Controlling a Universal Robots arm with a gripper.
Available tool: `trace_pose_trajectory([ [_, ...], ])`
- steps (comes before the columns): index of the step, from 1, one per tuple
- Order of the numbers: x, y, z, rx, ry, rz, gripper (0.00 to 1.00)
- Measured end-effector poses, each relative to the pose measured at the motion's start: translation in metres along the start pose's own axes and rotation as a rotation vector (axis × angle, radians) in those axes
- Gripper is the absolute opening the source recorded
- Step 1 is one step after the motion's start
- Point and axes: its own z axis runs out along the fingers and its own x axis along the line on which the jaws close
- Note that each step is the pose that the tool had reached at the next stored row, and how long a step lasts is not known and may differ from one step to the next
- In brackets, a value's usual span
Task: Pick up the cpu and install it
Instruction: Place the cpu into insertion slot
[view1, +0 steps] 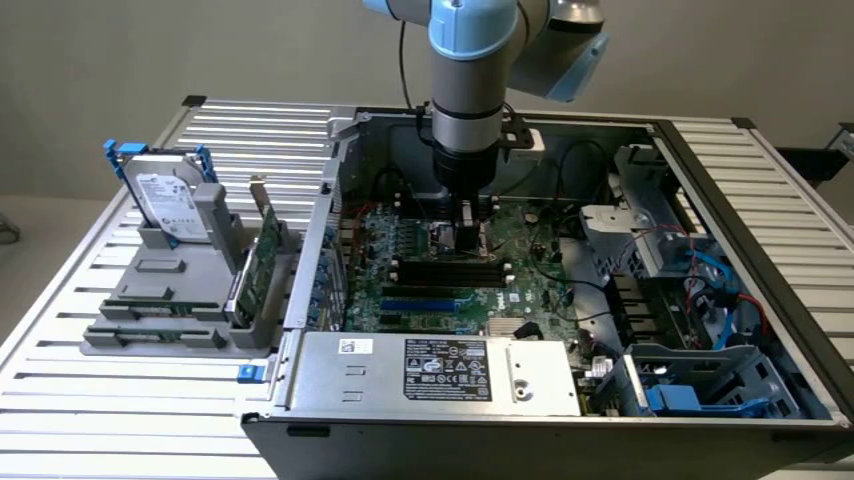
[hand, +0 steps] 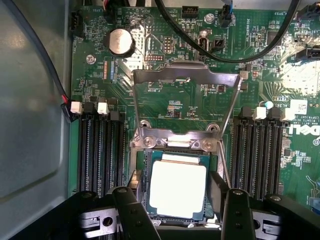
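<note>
1. Your arm (view1: 467, 90) reaches straight down into the case (view1: 534, 428), and the gripper (view1: 463, 232) hangs right over the socket (hand: 143, 165) on the board (hand: 185, 107).
2. In the wrist view you see the gripper (hand: 177, 200) spread wide, with one finger (hand: 132, 210) on each side of the socket.
3. The fingers are open on either side of the cpu (hand: 177, 185), not closed against it, so the gripper holds nothing.
4. The cpu lies flat and square within the socket's rim, silver top up. You cannot tell from here whether it is fully seated or just above the contacts.
5. The load plate (hand: 185, 75) is swung open and stands up from its hinge at one edge of the socket, clear of the chip.
6. RAM slots (hand: 100, 150) run along both flanks of the socket, near it but not touching.
7. A coin cell (hand: 121, 41) sits on the board beyond the load plate, well apart from the socket.
8. Well away from the socket, outside the case toward the exterior view's left, the hard drive (view1: 167, 200) and green cards (view1: 267, 250) stand upright in a grey holder (view1: 160, 300).
</note>
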Motion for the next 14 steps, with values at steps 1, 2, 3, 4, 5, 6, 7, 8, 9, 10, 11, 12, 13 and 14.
trace_pose_trajectory([
  [1, 0.0, 0.0, 0.0, 0.0001, 0.0004, 0.0, 0.63],
  [2, 0.0, 0.0, 0.0, 0.0002, 0.0012, 0.0, 0.63],
  [3, -0.0001, 0.0, 0.0, 0.0003, 0.0025, 0.0, 0.63],
  [4, 0.0, 0.0, 0.0001, 0.0001, 0.0045, 0.0, 0.63],
  [5, 0.0, 0.0, 0.0003, 0.0, 0.0062, 0.0, 0.63],
  [6, 0.0, 0.0, 0.0003, 0.0, 0.0078, 0.0, 0.63],
  [7, 0.0, 0.0, 0.0004, -0.0001, 0.0088, 0.001, 0.63],
  [8, 0.0, 0.0, 0.0004, 0.0, 0.009, 0.001, 0.63],
  [9, 0.0, 0.0, 0.0004, 0.0002, 0.009, 0.001, 0.63],
  [10, 0.0, 0.0, 0.0004, 0.0001, 0.0091, 0.0, 0.63],
  [11, 0.0, 0.0, 0.0005, 0.0001, 0.0092, 0.0, 0.63],
  [12, 0.0, 0.0, 0.0005, 0.0002, 0.0092, -0.001, 0.63],
  [13, -0.0001, 0.0, 0.0005, 0.0003, 0.0092, -0.002, 0.63],
  [14, -0.0001, -0.0001, 0.0006, 0.0004, 0.0093, -0.005, 0.63],
])
